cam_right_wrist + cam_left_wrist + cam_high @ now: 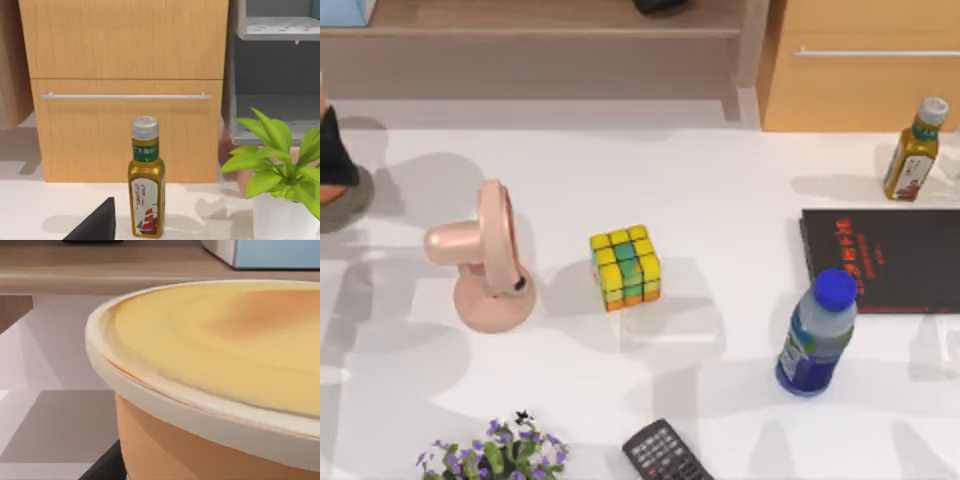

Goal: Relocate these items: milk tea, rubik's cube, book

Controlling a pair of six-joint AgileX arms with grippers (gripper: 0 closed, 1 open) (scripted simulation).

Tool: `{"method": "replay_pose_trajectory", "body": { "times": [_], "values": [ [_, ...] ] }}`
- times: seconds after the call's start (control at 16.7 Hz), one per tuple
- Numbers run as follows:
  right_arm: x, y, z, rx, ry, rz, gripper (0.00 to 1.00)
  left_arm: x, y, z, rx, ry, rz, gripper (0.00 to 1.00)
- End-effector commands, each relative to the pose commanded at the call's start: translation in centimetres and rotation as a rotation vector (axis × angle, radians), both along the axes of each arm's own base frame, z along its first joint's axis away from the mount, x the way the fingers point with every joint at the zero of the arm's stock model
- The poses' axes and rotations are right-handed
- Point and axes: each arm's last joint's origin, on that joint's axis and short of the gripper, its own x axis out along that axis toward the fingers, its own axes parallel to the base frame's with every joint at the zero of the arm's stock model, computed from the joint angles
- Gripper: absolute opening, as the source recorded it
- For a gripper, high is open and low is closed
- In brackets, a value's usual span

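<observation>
The white counter (720,190) spreads below a wooden shelf (550,20) and a drawer cabinet (860,80) at its far edge. On the shelf's left end a teal-blue book (342,10) is cut off by the top view's corner; the left wrist view shows its blue cover and white edge (270,252) on the shelf beyond the cup. The black book (885,260) with red characters lies flat at the right, running out of frame, and the right wrist view catches just a dark corner (97,222) that may belong to it. The pink fan (485,260) stands left of centre. A blue-capped bottle (817,335) stands just in front of the black book. The yellow-brown bottle (912,150) stands at the far right, and the right wrist view faces it (146,180) upright before the cabinet (125,95), with a leafy potted plant (280,170) beside it. The milk tea (215,370) looms very close in the left wrist view, its pale rim and peach wall cropped; on the top view's left edge a dark shape over an orange sliver could be the left arm and this cup, but I cannot tell, nor whether either gripper is clenched or released. The cube (625,267) sits mid-counter, right of the fan. A remote (665,455) and purple flowers (495,455) are clipped by the near edge.
</observation>
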Motion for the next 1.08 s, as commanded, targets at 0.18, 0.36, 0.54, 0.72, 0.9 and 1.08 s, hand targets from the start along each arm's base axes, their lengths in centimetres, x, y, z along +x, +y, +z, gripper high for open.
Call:
{"method": "replay_pose_trajectory", "body": {
  "times": [0.18,0.36,0.54,0.72,0.9,1.08],
  "values": [
    [0.0,0.0,0.0,0.000,0.000,0.000,1.00,0.0,0.0,0.0,0.000,0.000,0.000,1.00],
    [0.0,0.0,0.0,0.000,0.000,0.000,1.00,0.0,0.0,0.0,0.000,0.000,0.000,1.00],
    [0.0,0.0,0.0,0.000,0.000,0.000,1.00,-0.1,0.0,0.0,0.000,0.001,-0.001,1.00],
    [0.0,0.0,0.0,0.000,0.000,0.000,1.00,-1.3,0.0,0.0,0.002,-0.002,-0.001,1.00],
    [0.0,0.0,0.0,0.000,0.000,0.000,1.00,-2.8,0.0,0.0,0.001,0.000,-0.001,1.00],
    [0.0,0.0,0.0,0.000,0.000,0.000,1.00,-3.0,0.0,0.0,0.000,0.001,-0.001,1.00]
  ]
}}
